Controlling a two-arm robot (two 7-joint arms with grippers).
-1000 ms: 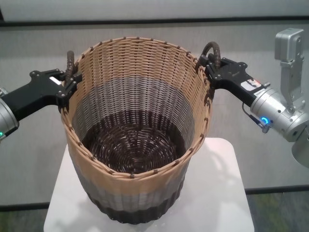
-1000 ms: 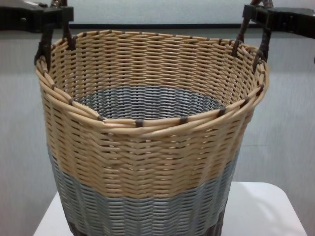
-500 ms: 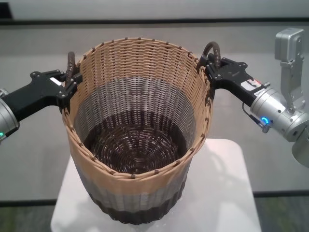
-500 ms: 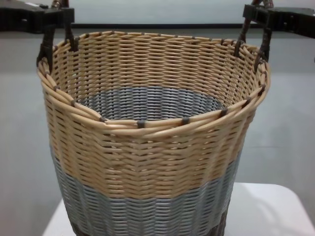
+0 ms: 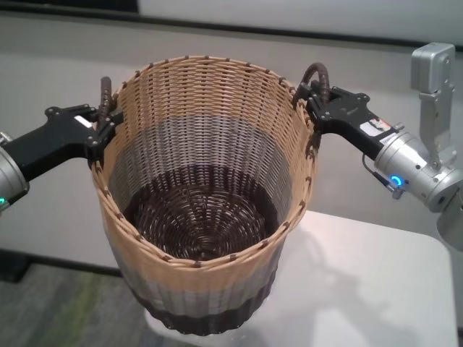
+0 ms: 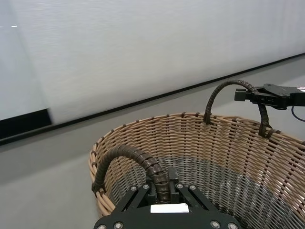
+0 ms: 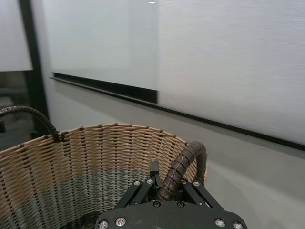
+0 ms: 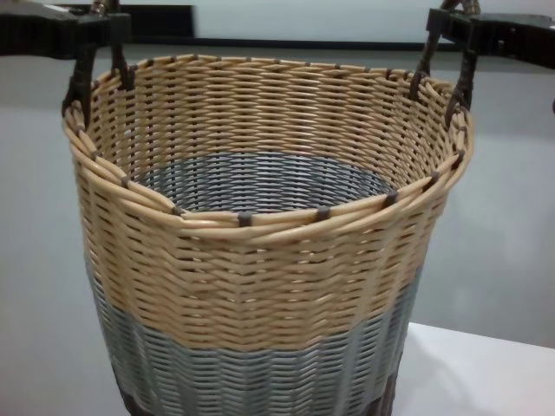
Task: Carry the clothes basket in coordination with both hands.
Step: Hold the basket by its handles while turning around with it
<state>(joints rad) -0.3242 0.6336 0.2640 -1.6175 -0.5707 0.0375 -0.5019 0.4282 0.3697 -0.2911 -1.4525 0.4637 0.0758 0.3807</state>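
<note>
Grey wall and floor, divided by a dark baseboard strip, fill the background; a white table (image 5: 376, 282) lies low and to the robot's right, with part of the basket's base over its near-left corner. Centre frame, the clothes basket (image 5: 206, 217) — tan upper band, grey middle, dark brown base — hangs upright between the two arms, its mouth open toward the head camera. Left gripper (image 5: 98, 129): black fingers clenched on the left loop handle (image 5: 106, 97), seen from the left wrist as the wrapped handle (image 6: 143, 164) passing between the closed jaws. Right gripper (image 5: 312, 101): likewise clamped on the right loop handle (image 5: 318, 76) — confirmed in the right wrist view (image 7: 183, 167). A blue light glows on the silver-white right arm (image 5: 405, 170).
</note>
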